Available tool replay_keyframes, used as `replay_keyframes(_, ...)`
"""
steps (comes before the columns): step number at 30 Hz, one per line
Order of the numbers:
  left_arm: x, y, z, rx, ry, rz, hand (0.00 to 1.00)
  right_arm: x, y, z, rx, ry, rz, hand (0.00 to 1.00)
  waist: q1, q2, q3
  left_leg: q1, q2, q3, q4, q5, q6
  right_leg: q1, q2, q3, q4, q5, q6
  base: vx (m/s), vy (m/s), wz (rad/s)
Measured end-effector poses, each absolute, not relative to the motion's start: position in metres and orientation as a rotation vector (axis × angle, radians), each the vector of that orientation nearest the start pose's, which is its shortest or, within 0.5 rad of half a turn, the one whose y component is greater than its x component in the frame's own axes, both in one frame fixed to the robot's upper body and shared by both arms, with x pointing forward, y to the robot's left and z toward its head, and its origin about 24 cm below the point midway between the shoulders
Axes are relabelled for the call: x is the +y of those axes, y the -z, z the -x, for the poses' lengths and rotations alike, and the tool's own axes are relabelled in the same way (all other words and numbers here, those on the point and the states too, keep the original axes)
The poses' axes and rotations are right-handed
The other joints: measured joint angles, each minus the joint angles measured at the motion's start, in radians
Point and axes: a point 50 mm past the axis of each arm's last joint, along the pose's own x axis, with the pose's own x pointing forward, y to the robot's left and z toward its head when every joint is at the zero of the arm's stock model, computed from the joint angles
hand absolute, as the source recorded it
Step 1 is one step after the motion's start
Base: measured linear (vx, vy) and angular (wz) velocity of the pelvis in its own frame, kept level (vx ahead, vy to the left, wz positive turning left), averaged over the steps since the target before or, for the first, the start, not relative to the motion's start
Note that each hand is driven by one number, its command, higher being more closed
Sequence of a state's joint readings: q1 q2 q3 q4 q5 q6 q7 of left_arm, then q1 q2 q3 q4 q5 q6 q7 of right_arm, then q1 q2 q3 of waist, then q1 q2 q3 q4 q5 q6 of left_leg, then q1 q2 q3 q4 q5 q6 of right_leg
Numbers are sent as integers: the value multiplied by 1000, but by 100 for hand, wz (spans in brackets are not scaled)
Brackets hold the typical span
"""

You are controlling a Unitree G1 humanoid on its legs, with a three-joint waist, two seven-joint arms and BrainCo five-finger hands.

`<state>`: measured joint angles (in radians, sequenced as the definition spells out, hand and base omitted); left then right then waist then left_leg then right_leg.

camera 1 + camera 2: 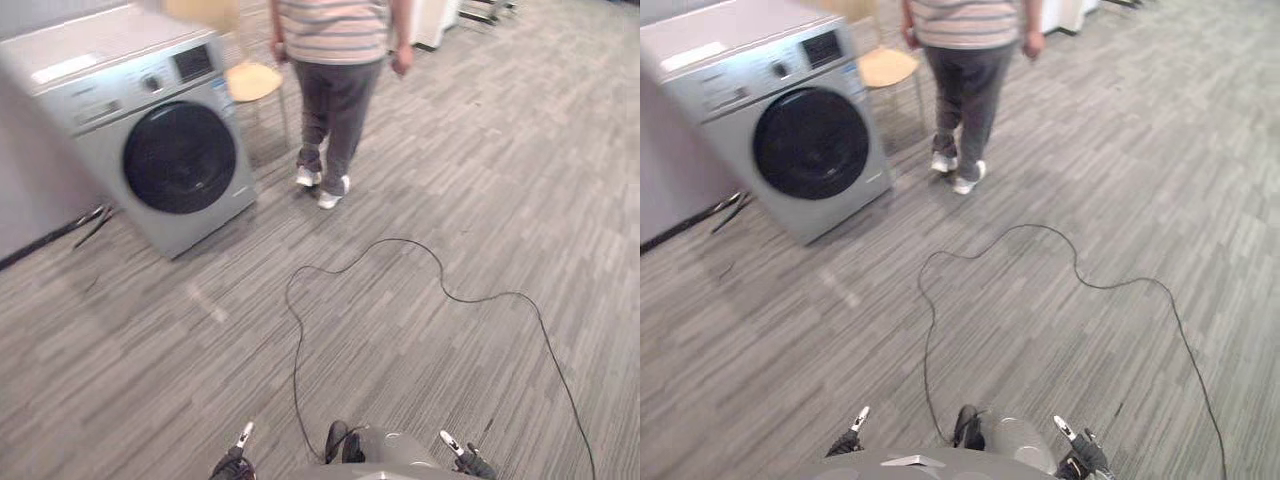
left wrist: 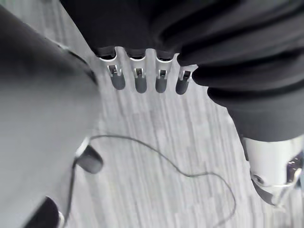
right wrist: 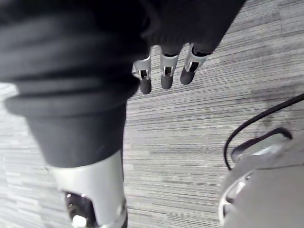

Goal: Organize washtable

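while both hands hang low over the floor, well apart from the washing machine [image 1: 150, 130], each is relaxed with straight fingers and holds nothing: the left hand [image 2: 140, 78] shows a row of silver fingers with dark rounded tips below its dark ribbed cover, and the right hand [image 3: 166, 71] shows the same, its fingers pointing mostly forward and only slightly down. one washing machine stands there, a boxy front loader with a silver-grey shell and a flat pale top. on its front sits one large round door [image 1: 180, 158] of dark glossy glass, above it one small round knob [image 1: 153, 82] and one dark rectangular display panel [image 1: 193, 62]. just beside the washing machine, on its side toward the robot's right, stands one chair [image 1: 250, 78] with a light wooden seat and thin metal legs. one person [image 1: 335, 60] stands near the washing machine, just past the chair, in a striped top and dark grey trousers, with two white shoes [image 1: 320, 185] on the floor, one heel lifted. the floor [image 1: 480, 180] spreads out from the washing machine to the hands as one flat surface of narrow grey streaks, like carpet or planks; which of the two i cannot tell. a dark strip runs along the wall base behind the washing machine.
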<state>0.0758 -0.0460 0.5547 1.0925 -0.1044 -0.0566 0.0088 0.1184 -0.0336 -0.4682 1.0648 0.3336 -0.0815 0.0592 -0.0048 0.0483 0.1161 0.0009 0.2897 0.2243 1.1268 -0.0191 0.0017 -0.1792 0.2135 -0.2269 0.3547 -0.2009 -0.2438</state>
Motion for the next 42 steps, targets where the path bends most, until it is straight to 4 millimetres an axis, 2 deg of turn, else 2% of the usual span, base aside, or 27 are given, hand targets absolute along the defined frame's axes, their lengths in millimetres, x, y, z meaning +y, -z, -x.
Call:
replay_keyframes(3,213,163,-77,1023,-586,351,0,-213,166,-70,1013,625,-520,0,47,-43,30,-191,-116,-172,130,-103,-39,180,26,179,-78,-3,-11,-253,-324,-187)
replay_keyframes(5,215,164,-69,1055,-559,309,0,-207,168,-74,1036,615,-534,0,58,-56,40,-284,-166,-195,36,-172,-45,282,21,295,-133,-4,12,-278,-77,-166)
replay_keyframes(6,213,165,-64,1073,-540,295,0,-210,167,-77,1032,615,-527,0,58,-37,45,-364,-166,-167,-105,-211,-24,353,12,360,-192,-15,30,-338,60,-128)
replay_keyframes(8,209,167,-62,1090,-519,285,0,-212,167,-79,1027,614,-522,0,58,-34,42,-419,-171,-126,-349,-207,-20,384,-2,409,-226,-49,41,-500,175,-90)
replay_keyframes(10,209,166,-63,1088,-509,275,0,-217,166,-77,1033,622,-499,0,59,-22,39,-467,-234,-126,-743,-67,-29,442,-24,453,-263,-85,55,-360,296,-44)
replay_keyframes(11,210,167,-60,1097,-504,264,0,-217,167,-73,1047,621,-498,0,64,-35,31,-462,-261,-121,-760,-27,-18,465,-45,461,-269,-93,62,527,44,-41)
replay_keyframes(12,211,168,-56,1118,-498,251,0,-216,168,-65,1069,625,-494,0,72,-49,19,-450,-297,-114,-752,27,51,479,-70,458,-204,-115,103,926,-143,-38)
replay_keyframes(14,222,169,-43,1166,-519,226,0,-207,172,-57,1101,637,-529,0,67,-98,4,-389,-344,-82,-706,-25,76,404,-105,420,77,-136,172,738,-155,-13)
replay_keyframes(15,226,168,-47,1156,-515,213,0,-205,173,-53,1106,661,-564,0,64,-112,11,-315,-367,-84,-725,-77,76,312,-111,369,334,-38,302,337,-88,34)
replay_keyframes(16,227,167,-52,1153,-482,182,0,-208,173,-49,1110,663,-558,0,41,-113,15,-226,-382,-128,-753,-123,72,195,-121,301,619,175,383,265,-73,41)
replay_keyframes(17,227,167,-53,1157,-459,160,0,-211,173,-48,1114,654,-536,0,32,-110,20,-180,-384,-142,-767,-138,70,146,-137,264,730,166,360,148,-15,57)
replay_keyframes(19,219,166,-67,1144,-364,112,0,-218,172,-38,1122,661,-506,0,0,-65,25,28,-349,-212,-887,-155,70,-10,-224,142,861,67,232,9,42,50)
replay_keyframes(22,210,163,-90,1097,-311,106,0,-221,171,-36,1108,685,-518,0,-14,-32,44,212,-270,-221,-1023,-170,78,-155,-269,127,588,-7,258,17,19,24)
replay_keyframes(23,204,161,-104,1060,-291,112,0,-221,171,-33,1108,705,-528,0,-29,-25,45,255,-229,-232,-1042,-237,59,-205,-292,118,390,18,299,-20,-19,46)
replay_keyframes(24,201,158,-114,1029,-273,112,0,-219,172,-30,1116,711,-536,0,-39,-41,46,285,-217,-237,-1068,-277,24,-216,-320,113,197,59,356,-206,63,50)
replay_keyframes(25,200,158,-115,1023,-261,106,0,-215,173,-26,1133,714,-543,0,-44,-62,40,304,-224,-249,-1079,-299,28,-221,-348,112,79,86,385,94,-170,43)
replay_keyframes(26,191,159,-115,1032,-236,115,0,-214,174,-17,1158,729,-543,0,-54,-57,30,351,-206,-277,-1071,-334,63,-232,-348,78,137,140,308,454,-412,9)
replay_keyframes(29,177,162,-111,1037,-249,199,0,-227,171,-14,1123,812,-562,0,-53,7,3,184,-152,-351,-648,-237,-51,-198,-268,59,189,4,223,629,-491,-27)
replay_keyframes(30,181,163,-106,1037,-331,266,0,-227,171,-15,1113,817,-561,0,-44,29,8,79,-151,-406,-343,-35,-135,-112,-219,55,162,-43,181,512,-415,-27)
replay_keyframes(32,185,165,-94,1055,-378,295,0,-231,169,-20,1095,805,-540,0,-35,33,21,-43,-158,-417,-27,22,-183,8,-161,65,105,-78,132,541,-330,-40)
replay_keyframes(33,192,165,-87,1051,-412,307,0,-230,169,-29,1093,772,-529,0,-13,23,37,-108,-171,-378,120,-3,-144,127,-136,99,46,-91,109,518,-240,-61)
replay_keyframes(35,209,162,-88,1032,-414,254,0,-227,169,-43,1084,712,-504,0,24,-6,45,-226,-187,-278,154,-79,-58,283,-134,177,-53,-95,102,163,3,-82)
replay_keyframes(38,216,165,-62,1096,-423,216,0,-225,164,-79,1019,627,-477,0,59,-36,35,-399,-204,-167,-157,-163,-45,426,-180,263,-191,-100,102,-144,120,-115)
replay_keyframes(39,211,169,-45,1157,-432,226,0,-223,162,-88,1004,599,-465,0,72,-31,27,-406,-220,-162,-489,-143,-61,469,-198,289,-226,-104,118,89,129,-106)
replay_keyframes(40,202,174,-21,1242,-440,241,0,-225,163,-84,1013,587,-436,0,72,7,6,-402,-220,-176,-811,-67,-60,503,-185,318,-226,-100,130,478,153,-97)
replay_keyframes(41,198,175,-7,1289,-438,244,0,-225,164,-75,1037,589,-426,0,82,11,-2,-393,-232,-207,-852,55,-56,536,-188,352,-208,-105,143,813,136,-61)
replay_keyframes(42,196,176,5,1329,-447,248,0,-216,168,-65,1075,576,-433,0,95,-9,-25,-381,-273,-197,-822,104,-20,541,-213,376,-155,-104,158,722,107,-31)
